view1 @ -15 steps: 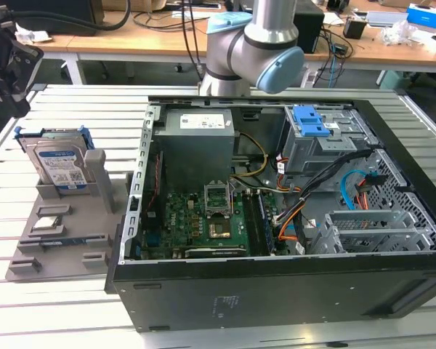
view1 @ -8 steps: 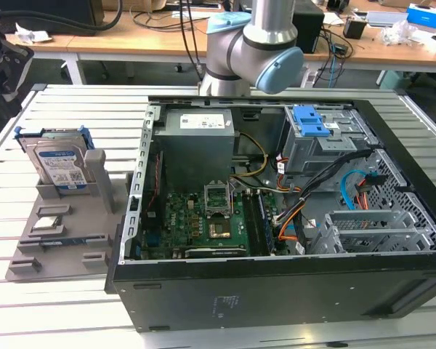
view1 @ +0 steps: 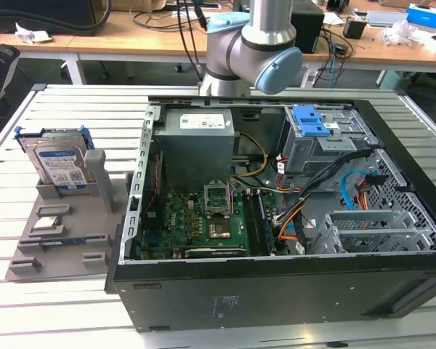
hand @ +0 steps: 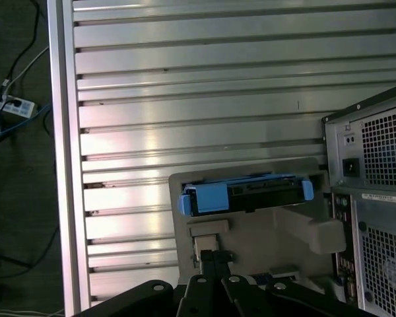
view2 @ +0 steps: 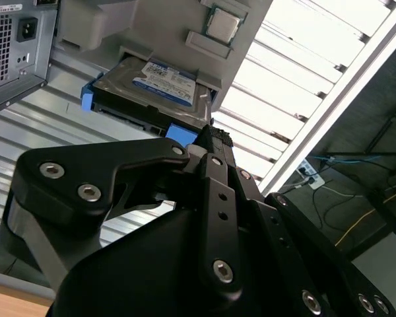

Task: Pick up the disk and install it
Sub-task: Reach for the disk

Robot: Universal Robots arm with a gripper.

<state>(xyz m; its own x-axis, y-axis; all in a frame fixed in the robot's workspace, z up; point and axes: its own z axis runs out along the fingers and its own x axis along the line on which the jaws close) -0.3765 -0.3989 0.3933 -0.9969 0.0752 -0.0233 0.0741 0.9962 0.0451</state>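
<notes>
The disk (view1: 58,163) is a silver drive with a white-and-blue label in a blue carrier. It stands on edge in a grey holder (view1: 58,243) on the exterior view's left, outside the computer case. In both wrist views the disk (view2: 162,82) (hand: 251,195) rests in the holder's slot. My gripper (view2: 212,135) (hand: 216,257) hangs over the holder, a short way off the disk and not touching it. Its black fingertips are pressed together with nothing between them.
An open computer case (view1: 276,298) lies on the slatted metal table (view1: 73,102), with a blue-latched drive bay (view1: 310,123) at its far right. A small square silver chip (view1: 49,223) (view2: 222,24) sits on the holder. The table edge (hand: 59,165) and floor cables lie beyond.
</notes>
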